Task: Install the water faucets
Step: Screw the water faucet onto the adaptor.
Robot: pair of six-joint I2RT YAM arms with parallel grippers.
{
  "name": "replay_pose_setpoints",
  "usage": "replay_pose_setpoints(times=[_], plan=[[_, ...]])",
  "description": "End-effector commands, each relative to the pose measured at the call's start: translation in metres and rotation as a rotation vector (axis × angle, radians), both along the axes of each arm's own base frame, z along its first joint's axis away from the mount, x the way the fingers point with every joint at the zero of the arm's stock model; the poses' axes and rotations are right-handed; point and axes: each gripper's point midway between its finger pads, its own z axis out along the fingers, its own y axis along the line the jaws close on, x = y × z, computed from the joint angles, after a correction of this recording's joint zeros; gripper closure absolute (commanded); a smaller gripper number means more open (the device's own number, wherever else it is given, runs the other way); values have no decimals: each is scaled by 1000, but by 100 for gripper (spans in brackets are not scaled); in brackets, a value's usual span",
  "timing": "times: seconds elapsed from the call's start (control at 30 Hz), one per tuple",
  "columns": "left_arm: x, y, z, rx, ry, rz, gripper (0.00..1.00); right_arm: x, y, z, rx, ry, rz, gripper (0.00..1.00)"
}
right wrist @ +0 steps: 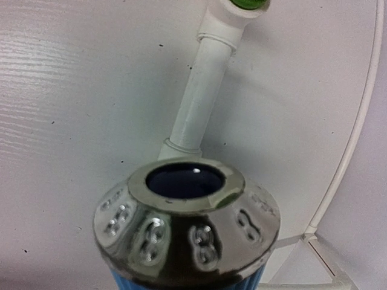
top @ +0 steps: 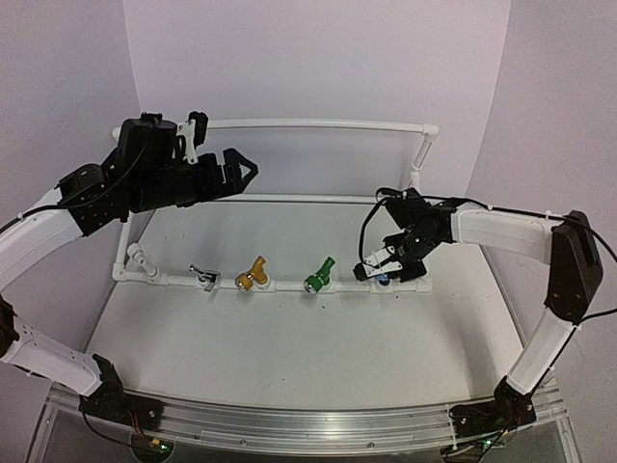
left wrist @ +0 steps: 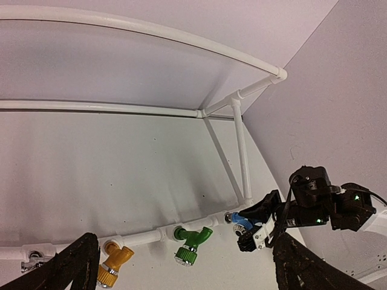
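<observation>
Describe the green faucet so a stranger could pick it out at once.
Find the white PVC pipe frame on the table; four small tap-shaped faucets line its near rail. Seen from above, the green faucet is third from the left, between the yellow faucet and the blue faucet. It alone is green.

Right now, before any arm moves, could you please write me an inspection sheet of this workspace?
Surface: white table, a few small dark specks.
Job's things: silver faucet, yellow faucet and green faucet stand along the front pipe of the PVC pipe frame; blue faucet at its right end.
Clutter: nothing seen.
Grippers: left gripper raised, fingers open, empty; right gripper closed on the blue faucet.
Cables: black cable loops beside the right wrist.
Surroundings: plain pale walls behind and at both sides.
</observation>
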Motion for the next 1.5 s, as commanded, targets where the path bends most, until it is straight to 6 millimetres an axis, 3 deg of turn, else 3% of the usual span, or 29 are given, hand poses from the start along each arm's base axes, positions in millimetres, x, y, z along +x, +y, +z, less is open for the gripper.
replay_pose_setpoints(times=[0.0, 0.23, 0.77, 1.27, 1.47], plan=[[0, 9, 20, -29, -46, 26, 0, -4, -6, -15, -54, 8, 29, 100], [2, 8, 19, -18, -49, 26, 0, -4, -7, -26, -70, 23, 35, 100], [3, 11, 14, -21, -44, 45, 0, 8, 9, -7, 0, -7, 50, 100], [2, 11, 11, -21, -40, 44, 0, -14, -16, -38, -148, -22, 231, 100], [4, 9, 12, -12, -47, 39, 0, 4, -5, -31, -63, -7, 62, 100]])
